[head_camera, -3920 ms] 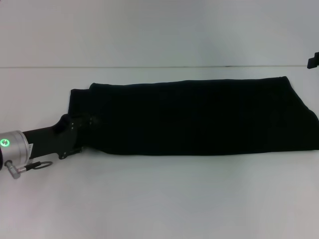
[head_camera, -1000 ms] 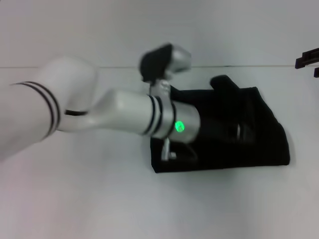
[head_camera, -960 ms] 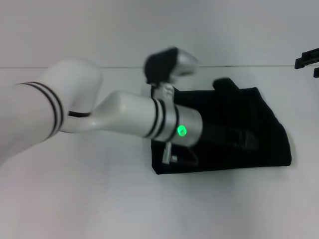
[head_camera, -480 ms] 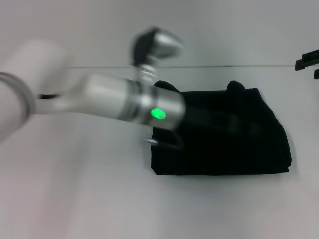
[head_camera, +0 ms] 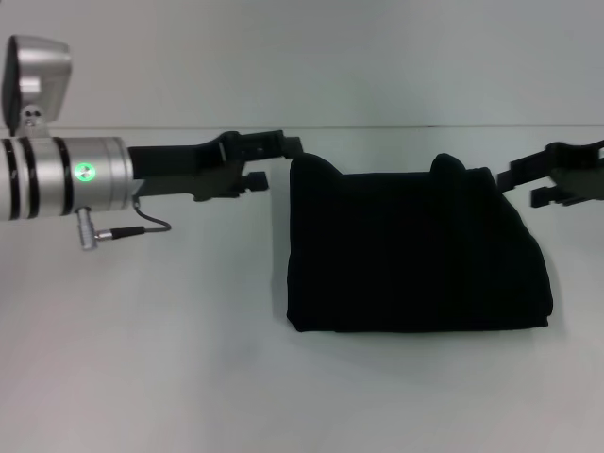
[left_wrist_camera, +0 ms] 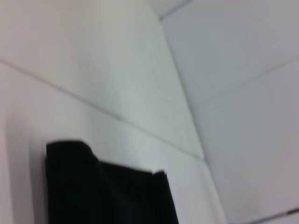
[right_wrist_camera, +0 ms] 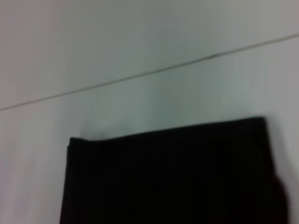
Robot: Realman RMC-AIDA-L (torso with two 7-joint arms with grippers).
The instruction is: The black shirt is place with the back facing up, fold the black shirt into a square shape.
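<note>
The black shirt (head_camera: 415, 250) lies folded into a roughly square block on the white table, right of centre in the head view. No lettering shows on its top. My left gripper (head_camera: 276, 162) hovers open beside the shirt's far left corner with nothing between its fingers. From the right edge my right gripper (head_camera: 530, 183) reaches in, open and holding nothing, close to the shirt's far right corner. Each wrist view shows part of the black shirt (left_wrist_camera: 103, 196) (right_wrist_camera: 173, 172) but no fingers.
The white table (head_camera: 170, 377) spreads out to the left of the shirt and in front of it. A seam runs across it just behind the shirt.
The long strip of shirt now lies folded in half. My left arm has drawn back to the left, off the shirt. My right gripper has come in from the right edge.
</note>
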